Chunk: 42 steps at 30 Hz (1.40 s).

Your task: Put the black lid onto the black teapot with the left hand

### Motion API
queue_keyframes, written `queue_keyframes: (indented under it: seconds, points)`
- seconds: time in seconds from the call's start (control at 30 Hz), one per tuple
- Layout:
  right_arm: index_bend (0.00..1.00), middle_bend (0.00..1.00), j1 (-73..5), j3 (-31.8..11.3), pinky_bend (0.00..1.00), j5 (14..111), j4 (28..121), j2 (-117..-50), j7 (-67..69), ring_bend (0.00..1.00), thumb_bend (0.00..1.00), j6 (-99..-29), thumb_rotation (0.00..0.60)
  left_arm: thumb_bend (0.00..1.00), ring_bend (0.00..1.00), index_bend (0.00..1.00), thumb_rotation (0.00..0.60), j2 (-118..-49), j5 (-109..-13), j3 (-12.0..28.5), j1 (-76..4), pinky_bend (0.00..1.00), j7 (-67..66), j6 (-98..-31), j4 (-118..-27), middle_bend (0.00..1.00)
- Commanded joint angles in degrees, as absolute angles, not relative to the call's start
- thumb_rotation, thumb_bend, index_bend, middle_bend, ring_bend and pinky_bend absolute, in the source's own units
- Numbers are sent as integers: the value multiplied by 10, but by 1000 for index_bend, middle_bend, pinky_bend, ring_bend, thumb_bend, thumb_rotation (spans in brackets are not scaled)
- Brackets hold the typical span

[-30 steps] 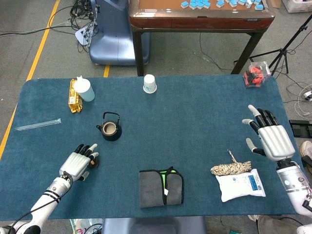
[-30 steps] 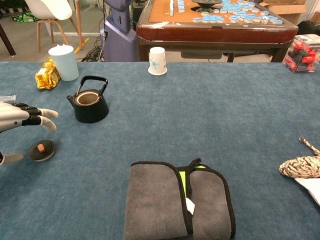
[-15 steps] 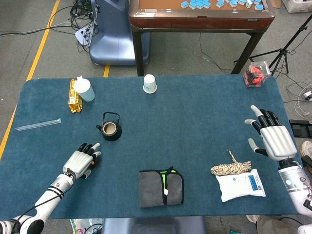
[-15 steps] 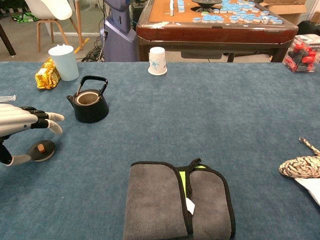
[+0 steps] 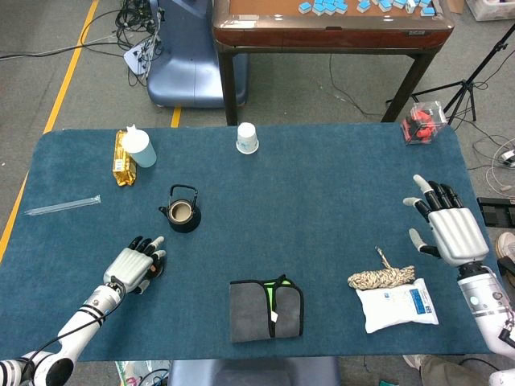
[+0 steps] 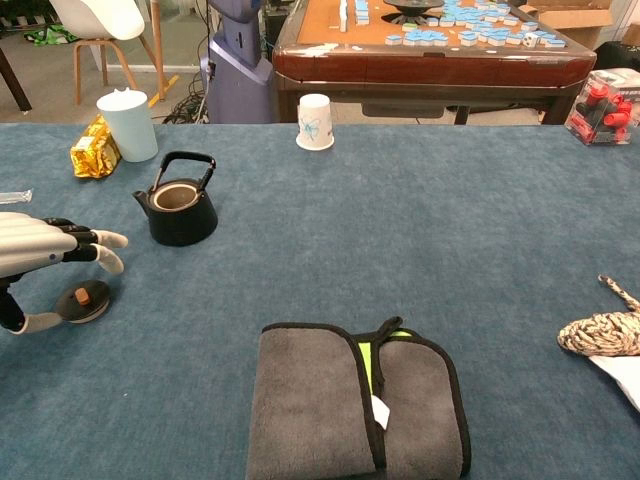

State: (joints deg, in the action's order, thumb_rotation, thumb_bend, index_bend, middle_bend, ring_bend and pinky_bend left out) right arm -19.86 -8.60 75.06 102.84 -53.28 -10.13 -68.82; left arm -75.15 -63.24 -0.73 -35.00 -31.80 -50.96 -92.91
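My silver-grey left hand has black fingers with pale tips. The lid under it is black with a reddish-brown knob, the teapot at one o'clock glossy black. The tabletop is deep teal. The folded cloth is grey, black-edged, with a lime-green strip.

A grey concrete floor with a yellow painted line at 10 o'clock surrounds the blue felt-covered table. At 12 o'clock stands a brown wooden mahjong table; a white plastic chair sits at 11 o'clock.
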Motion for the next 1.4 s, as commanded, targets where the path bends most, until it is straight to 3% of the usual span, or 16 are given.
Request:
queue_keyframes:
  seconds: [0.03,1.4]
  points:
    - [262,51,-199,-86,2,749,1029,-533,-102,9,418,-688,600,344,0,168,600,-750,-633,-9,-351,0,-313,-510,-926,0]
    - [262,51,-207,-83,2,736,1040,-539,-124,9,417,-683,600,344,0,144,600,-757,-665,-24,-345,0,-260,-517,-890,0]
